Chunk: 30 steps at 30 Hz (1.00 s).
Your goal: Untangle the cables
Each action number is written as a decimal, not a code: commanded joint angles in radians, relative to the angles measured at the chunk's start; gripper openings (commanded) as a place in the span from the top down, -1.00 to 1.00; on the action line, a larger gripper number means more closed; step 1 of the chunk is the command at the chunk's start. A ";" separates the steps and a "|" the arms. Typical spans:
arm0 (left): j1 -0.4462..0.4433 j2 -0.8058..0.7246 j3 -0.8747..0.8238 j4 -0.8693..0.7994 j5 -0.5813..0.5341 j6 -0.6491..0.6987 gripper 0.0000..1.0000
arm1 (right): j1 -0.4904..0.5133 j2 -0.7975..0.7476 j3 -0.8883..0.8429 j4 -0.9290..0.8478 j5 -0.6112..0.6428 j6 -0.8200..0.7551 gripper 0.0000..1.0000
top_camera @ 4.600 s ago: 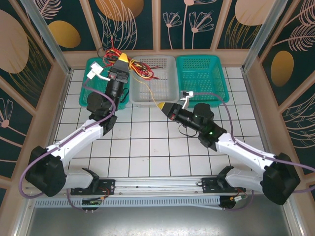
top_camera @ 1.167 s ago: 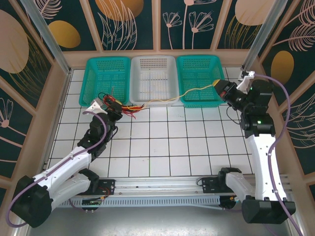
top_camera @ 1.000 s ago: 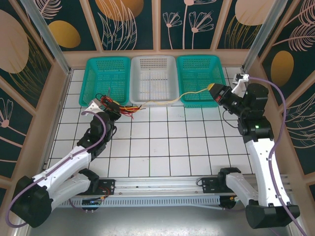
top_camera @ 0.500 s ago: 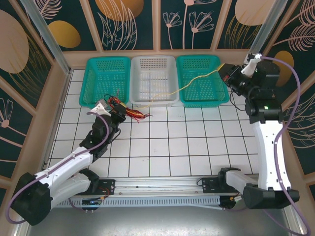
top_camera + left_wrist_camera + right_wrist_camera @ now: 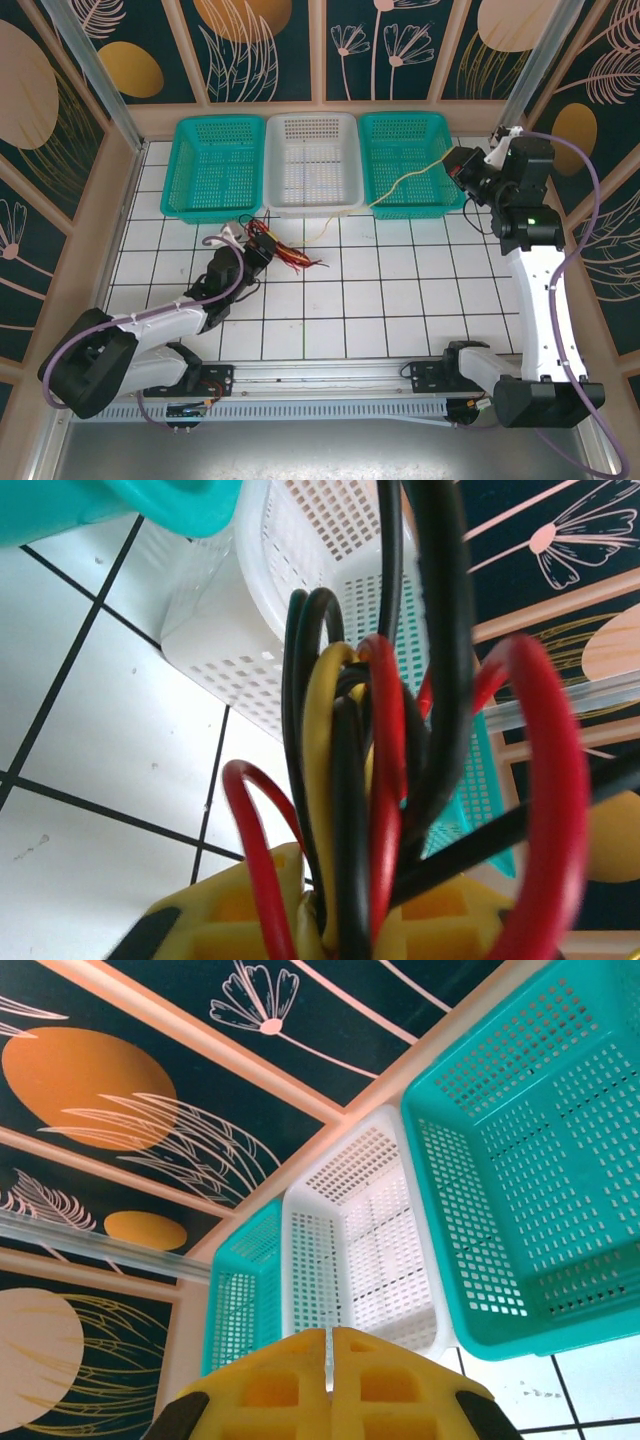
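Cables (image 5: 288, 257) sat bunched near nine o'clock from above, clamped by your left gripper (image 5: 262, 243), while your right gripper (image 5: 462, 165) at two o'clock held the yellow cable (image 5: 405, 180) stretched away, presumably to free it. Left wrist: they stood pinched in its jaws; right wrist: jaws pressed flush together.

The cables (image 5: 385, 780) have smooth, glossy plastic sheaths in red, yellow and black. The baskets (image 5: 540, 1160) are perforated moulded plastic, teal and white, with a slight sheen. The desk (image 5: 350, 290) is glossy white tile with dark joints. The right claw (image 5: 328, 1345) has matt yellow pads (image 5: 270, 1385), faintly grainy. The arm shells (image 5: 535, 300) look like smooth white plastic; the front rail (image 5: 320, 410) is bare grey metal.
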 commanded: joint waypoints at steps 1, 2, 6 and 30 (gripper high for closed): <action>0.004 -0.011 -0.012 -0.018 -0.039 -0.022 0.14 | -0.024 -0.017 0.052 0.062 0.094 -0.051 1.00; 0.004 -0.018 -0.006 -0.047 -0.046 -0.016 -0.03 | -0.025 -0.011 0.066 0.061 0.094 -0.058 1.00; 0.005 -0.024 -0.001 -0.132 -0.060 -0.035 -0.36 | -0.023 0.012 0.086 0.079 0.057 -0.062 1.00; 0.007 -0.078 0.603 -1.035 -0.300 0.476 -0.97 | 0.086 0.019 0.240 0.119 -0.065 -0.114 1.00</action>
